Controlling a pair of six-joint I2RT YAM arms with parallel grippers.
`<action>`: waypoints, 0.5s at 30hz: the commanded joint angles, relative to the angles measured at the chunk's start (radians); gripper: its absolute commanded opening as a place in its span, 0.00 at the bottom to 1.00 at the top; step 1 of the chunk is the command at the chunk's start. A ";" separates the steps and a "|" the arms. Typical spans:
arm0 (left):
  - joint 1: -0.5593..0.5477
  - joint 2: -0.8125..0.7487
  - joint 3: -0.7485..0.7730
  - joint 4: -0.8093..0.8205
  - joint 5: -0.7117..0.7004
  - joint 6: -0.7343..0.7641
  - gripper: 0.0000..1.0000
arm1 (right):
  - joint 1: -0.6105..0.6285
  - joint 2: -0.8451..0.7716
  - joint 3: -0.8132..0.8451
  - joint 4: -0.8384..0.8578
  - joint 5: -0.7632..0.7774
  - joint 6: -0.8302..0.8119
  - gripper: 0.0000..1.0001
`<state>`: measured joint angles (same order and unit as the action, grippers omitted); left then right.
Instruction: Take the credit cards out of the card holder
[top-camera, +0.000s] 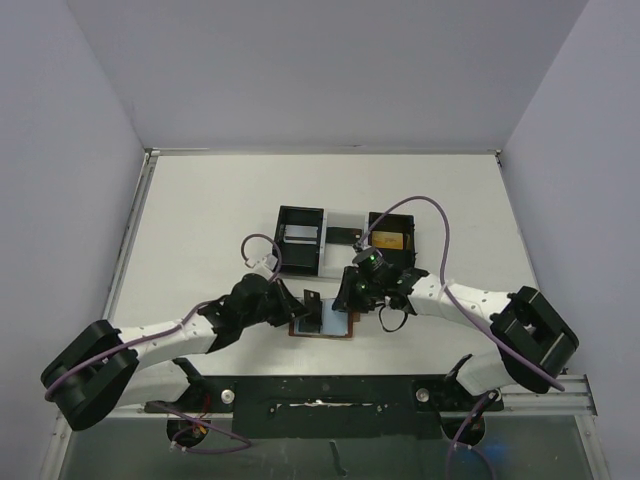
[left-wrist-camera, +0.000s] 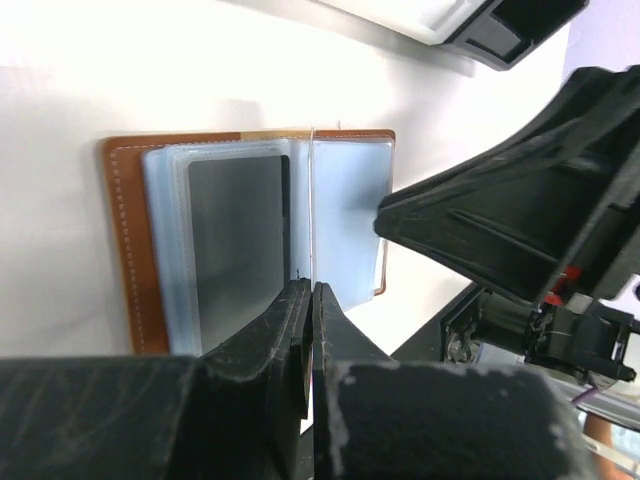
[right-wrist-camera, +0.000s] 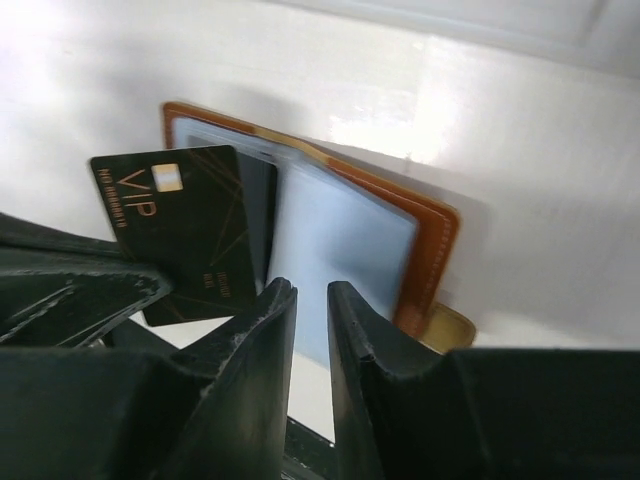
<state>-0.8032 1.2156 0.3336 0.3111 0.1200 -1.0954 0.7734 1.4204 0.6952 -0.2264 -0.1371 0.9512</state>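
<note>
The brown card holder (top-camera: 338, 327) lies open on the table between the arms, its blue-grey pockets (left-wrist-camera: 345, 200) facing up. A dark card (left-wrist-camera: 240, 240) sits in its left pocket. My left gripper (left-wrist-camera: 312, 290) is shut on a black VIP card (right-wrist-camera: 185, 235), which stands tilted above the holder's left half and shows edge-on in the left wrist view. My right gripper (right-wrist-camera: 310, 290) is over the right page (right-wrist-camera: 345, 260), jaws slightly apart with nothing between them. In the top view the left gripper (top-camera: 303, 306) and right gripper (top-camera: 358, 298) flank the holder.
A black-and-white three-compartment tray (top-camera: 345, 238) stands just behind the holder, with a gold card (top-camera: 388, 240) in its right compartment and a pale card (top-camera: 298, 235) in its left. The two wrists are close together over the holder.
</note>
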 joint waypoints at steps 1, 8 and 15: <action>0.004 -0.082 0.038 -0.103 -0.098 0.034 0.00 | 0.030 -0.030 0.082 0.022 0.004 -0.041 0.22; 0.007 -0.155 0.022 -0.168 -0.146 0.029 0.00 | 0.083 0.068 0.143 0.054 -0.001 -0.027 0.22; 0.008 -0.205 0.009 -0.208 -0.184 0.022 0.00 | 0.087 0.155 0.163 0.017 0.007 -0.040 0.21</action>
<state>-0.8028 1.0557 0.3363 0.1150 -0.0212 -1.0863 0.8574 1.5646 0.8227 -0.2035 -0.1455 0.9260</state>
